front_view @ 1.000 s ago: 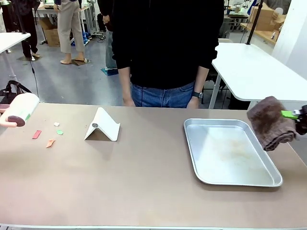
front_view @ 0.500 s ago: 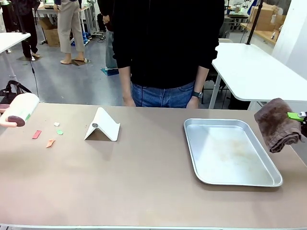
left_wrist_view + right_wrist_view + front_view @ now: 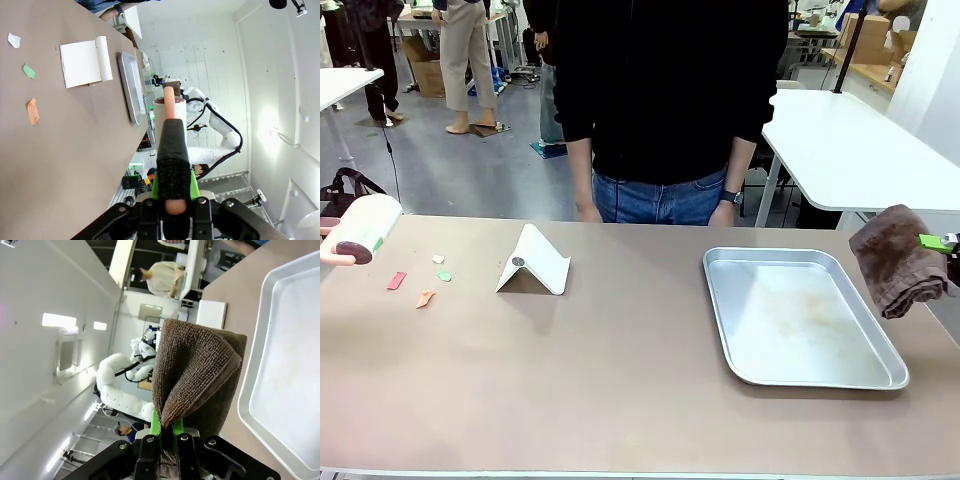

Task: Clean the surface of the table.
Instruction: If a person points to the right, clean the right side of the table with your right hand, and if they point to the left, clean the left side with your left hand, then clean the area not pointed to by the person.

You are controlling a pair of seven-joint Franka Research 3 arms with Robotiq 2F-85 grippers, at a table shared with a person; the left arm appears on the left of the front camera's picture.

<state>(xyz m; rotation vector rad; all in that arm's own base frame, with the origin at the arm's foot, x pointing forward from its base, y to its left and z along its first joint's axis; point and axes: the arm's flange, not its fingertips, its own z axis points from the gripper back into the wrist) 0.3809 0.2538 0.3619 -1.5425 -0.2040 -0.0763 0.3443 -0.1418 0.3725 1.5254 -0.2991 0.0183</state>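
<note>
The brownish-tan table [image 3: 620, 380] carries small paper scraps at its left: red [image 3: 396, 281], orange [image 3: 425, 298], green [image 3: 444, 276] and white [image 3: 438, 259]. At the left edge a lint roller [image 3: 360, 230] with a white roll and pink handle hovers well above the table. In the left wrist view my left gripper [image 3: 173, 197] is shut on that roller's handle [image 3: 170, 107], with the scraps [image 3: 32, 111] off to one side. My right gripper [image 3: 945, 243] is shut on a folded brown towel [image 3: 900, 262], which hangs beyond the tray's right side. The right wrist view has the towel [image 3: 197, 375] pinched between the pads of that gripper [image 3: 167, 429].
A shiny metal tray [image 3: 888, 372] lies on the right half of the table. A white folded card stand [image 3: 533, 262] sits left of the middle. A person in a dark top [image 3: 660, 90] stands at the far edge with both hands by the table. White tables [image 3: 850, 150] stand behind.
My right gripper has carried the brown towel a little to the right, away from the tray, then stopped. The lint roller and the scraps have not moved.
</note>
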